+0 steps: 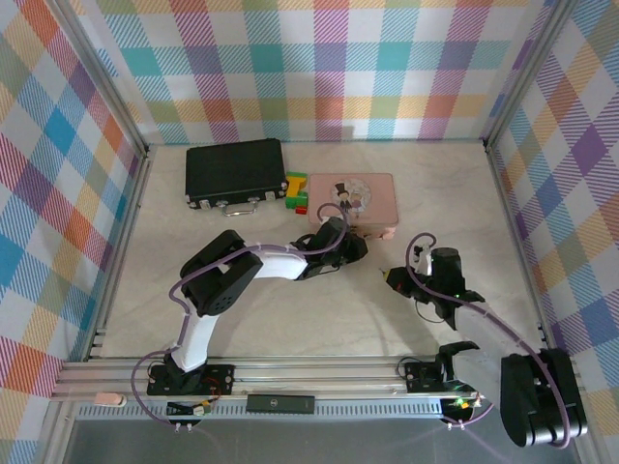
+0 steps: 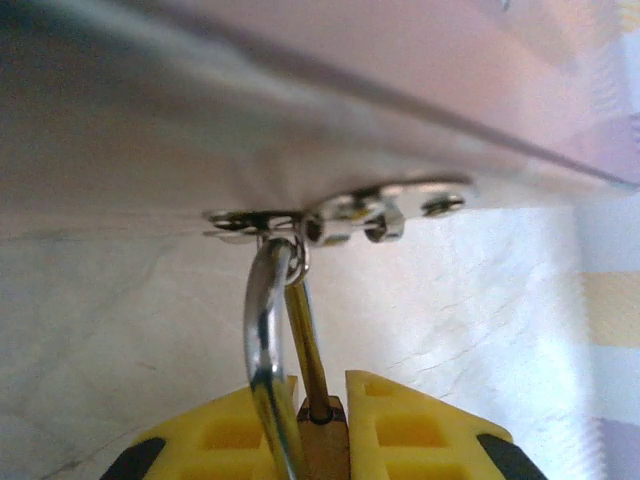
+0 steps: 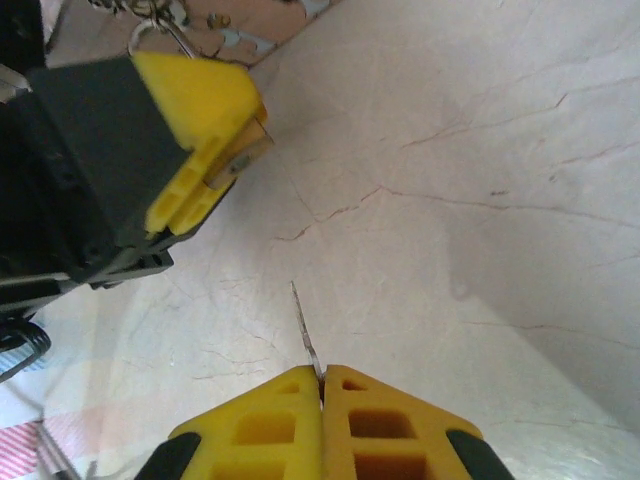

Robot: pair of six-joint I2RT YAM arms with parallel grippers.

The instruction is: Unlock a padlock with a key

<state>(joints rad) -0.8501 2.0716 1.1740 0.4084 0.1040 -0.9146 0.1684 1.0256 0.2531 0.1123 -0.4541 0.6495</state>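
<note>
Left jaws clamp the padlock (image 2: 322,448), shackle (image 2: 262,330) toward hasp (image 2: 340,212); right jaws pinch key (image 3: 306,332).

black case (image 1: 235,171): far left | blocks (image 1: 295,184): between case and pink tin (image 1: 377,205) | counter (image 1: 290,314): pale marble

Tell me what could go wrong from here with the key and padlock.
The right pincer grips the key only by its end, so it may twist or slip on insertion. The left pincer holds the padlock hooked through the hasp of the pink box. Pushing may drag the box or swing the lock off line.
</note>
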